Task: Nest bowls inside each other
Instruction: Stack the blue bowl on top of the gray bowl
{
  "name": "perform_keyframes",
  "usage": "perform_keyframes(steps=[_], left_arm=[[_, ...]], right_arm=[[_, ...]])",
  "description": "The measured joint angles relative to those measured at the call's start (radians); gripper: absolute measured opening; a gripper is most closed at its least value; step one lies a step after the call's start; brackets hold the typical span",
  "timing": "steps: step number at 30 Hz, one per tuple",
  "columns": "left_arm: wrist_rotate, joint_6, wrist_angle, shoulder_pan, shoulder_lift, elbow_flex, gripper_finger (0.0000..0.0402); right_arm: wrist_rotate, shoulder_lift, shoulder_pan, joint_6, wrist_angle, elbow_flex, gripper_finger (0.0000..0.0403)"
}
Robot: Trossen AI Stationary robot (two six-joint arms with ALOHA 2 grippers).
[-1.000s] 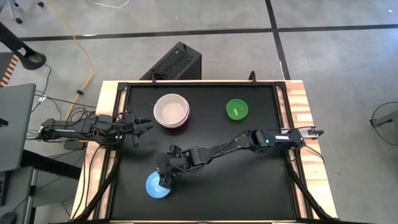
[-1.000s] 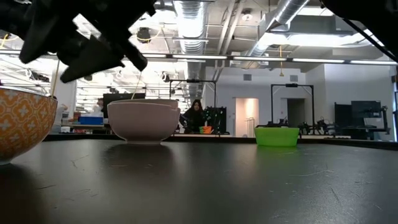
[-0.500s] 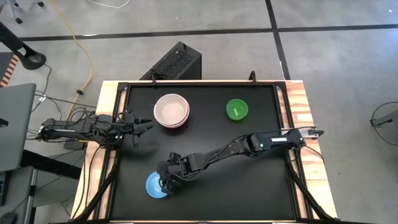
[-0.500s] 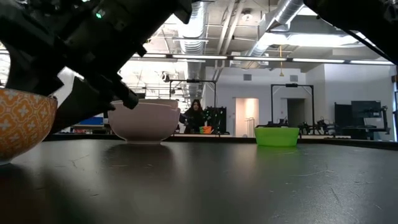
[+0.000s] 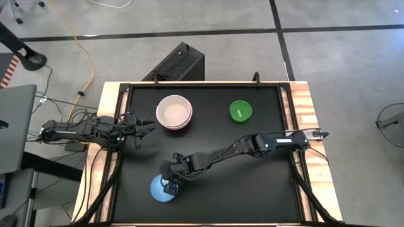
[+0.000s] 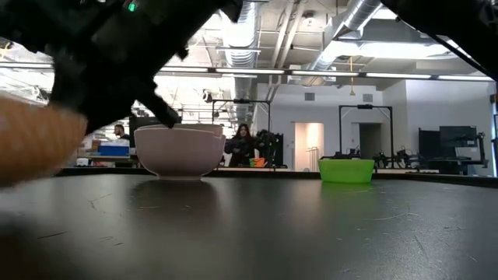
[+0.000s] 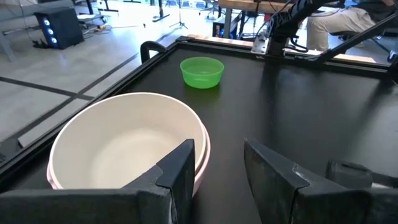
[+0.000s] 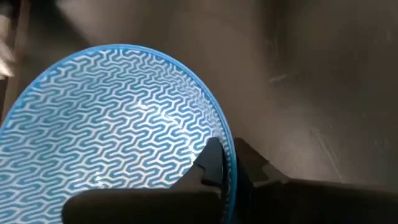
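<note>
A bowl with a blue wave pattern inside (image 5: pixel 160 190) and an orange outside (image 6: pixel 35 148) sits near the table's front left. My right gripper (image 5: pixel 170 183) is shut on its rim. A white bowl nested in a pale pink one (image 5: pixel 174 111) rests on its base at the far left. The small green bowl (image 5: pixel 240 111) stands at the far middle. My left gripper (image 5: pixel 146 128) waits open at the left edge, level and facing the nested bowls (image 7: pixel 124 146). My right gripper pinches the blue bowl's rim (image 8: pixel 227 144) on its far right side. One finger (image 8: pixel 211 163) is inside the bowl and the other (image 8: pixel 252 169) is outside. The fingers slant down from the table's far right. Whether the bowl's base rests on the table cannot be told.
The black mat is bordered by a raised frame (image 5: pixel 282 94) and wooden table edges (image 5: pixel 309 107). Open mat lies across the middle and right, between the bowls. In the low view people and workshop equipment show far behind the table.
My right gripper has sunk onto the blue bowl's far right rim and shut on it. The bowl has shifted a little toward the table's right. My left arm has kept still.
</note>
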Motion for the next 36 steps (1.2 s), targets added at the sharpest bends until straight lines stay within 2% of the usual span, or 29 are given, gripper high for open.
perform_keyframes(steps=[3, 10, 17, 27, 31, 36], left_arm=[[0.008, -0.001, 0.0, 0.0, 0.0, 0.0, 0.0128], [0.022, -0.001, 0.0, 0.0, 0.0, 0.0, 0.0128], [0.021, -0.001, 0.005, 0.0, 0.0, 0.0, 0.0128], [0.022, 0.004, 0.006, 0.0, 0.0, 0.0, 0.0128], [0.022, 0.019, 0.006, 0.0, 0.0, 0.0, 0.0128], [0.023, 0.024, 0.006, 0.0, 0.0, 0.0, 0.0128]], right_arm=[[-0.013, -0.054, -0.006, -0.005, -0.045, 0.0, 0.002], [0.008, -0.286, -0.069, -0.008, -0.227, 0.004, 0.0016], [0.116, -0.383, -0.217, -0.057, -0.304, 0.001, 0.0016], [0.063, -0.304, -0.457, -0.033, -0.299, 0.0, 0.0016], [-0.011, -0.254, -0.505, -0.025, -0.273, 0.003, 0.0016], [-0.029, -0.191, -0.531, -0.025, -0.249, 0.0, 0.0016]])
